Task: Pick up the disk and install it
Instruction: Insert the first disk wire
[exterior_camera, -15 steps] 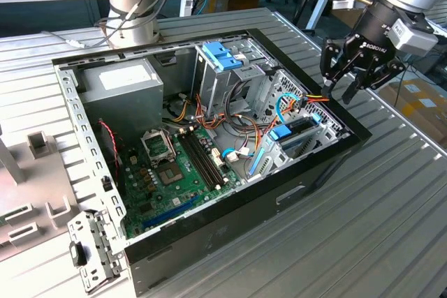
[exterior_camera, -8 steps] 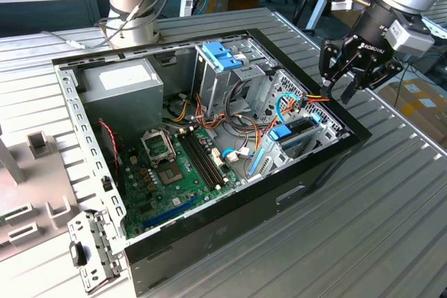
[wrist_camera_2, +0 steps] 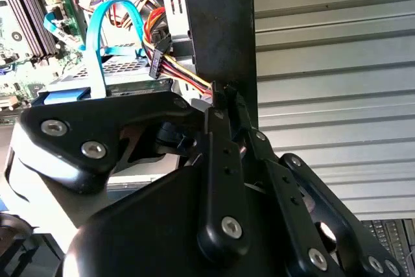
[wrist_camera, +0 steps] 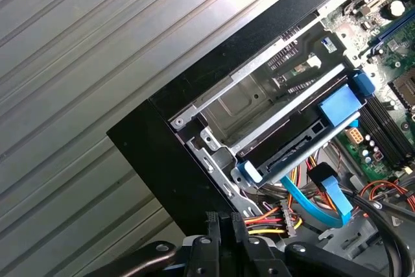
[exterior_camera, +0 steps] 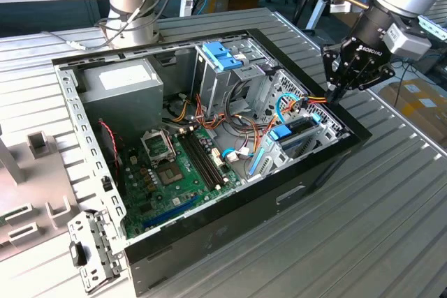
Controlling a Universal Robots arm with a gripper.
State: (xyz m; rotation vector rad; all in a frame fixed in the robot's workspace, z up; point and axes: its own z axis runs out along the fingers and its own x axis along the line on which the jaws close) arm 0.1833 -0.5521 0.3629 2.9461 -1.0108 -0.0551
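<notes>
Crowding gripper (exterior_camera: pixel 334 95), coloured cables (wrist_camera: pixel 275 215), case wall (wrist_camera: pixel 162 160)

The hand (exterior_camera: pixel 335 93) hangs over the case's black rim (exterior_camera: pixel 347 122), where colored power wires (wrist_camera: pixel 272 215) and a blue ribbon cable (wrist_camera: pixel 318 202) crowd the drive cage (wrist_camera: pixel 259 105). Beyond the rim the ribbed tabletop (exterior_camera: pixel 398 193) lies open, while the motherboard (exterior_camera: pixel 178 165) has room above it.

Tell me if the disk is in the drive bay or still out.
In. The disk lies flat inside the metal drive bay at the case's corner. The gripper, fingers together and holding the power wires, hovers beside that corner.
</notes>
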